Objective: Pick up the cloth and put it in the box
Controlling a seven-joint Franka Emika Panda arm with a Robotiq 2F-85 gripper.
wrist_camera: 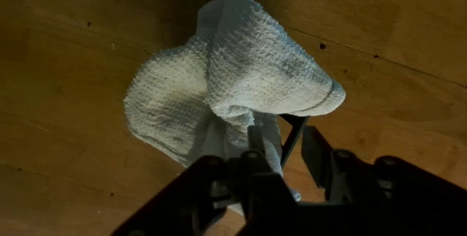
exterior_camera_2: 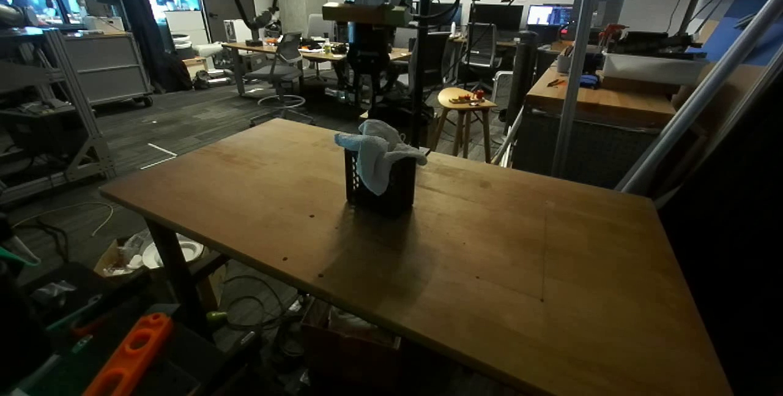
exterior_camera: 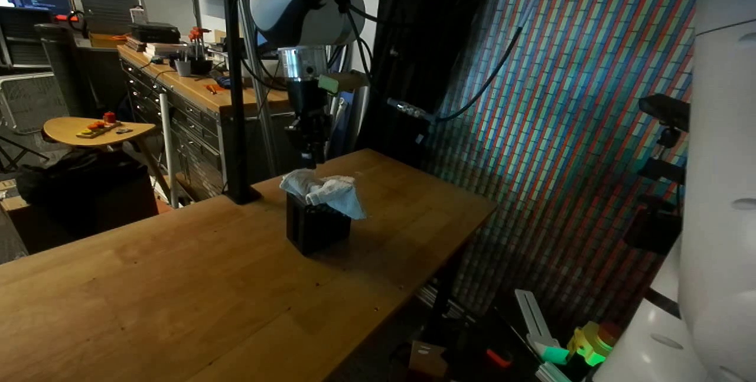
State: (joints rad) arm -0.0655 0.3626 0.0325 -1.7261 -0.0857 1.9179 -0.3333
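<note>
Well inboard, cloth [exterior_camera: 338, 192] over box [exterior_camera: 317, 229] edges.

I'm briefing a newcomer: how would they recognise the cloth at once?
Under the robot arm is a wooden table, and on it a black box. The cloth drapes over its top, pale and wrinkled, unlike the dark, straight-sided box.

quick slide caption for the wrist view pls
The open black gripper above a rumpled grey-white textured cloth draped over a black cube-like box, a strip of edge showing.
</note>
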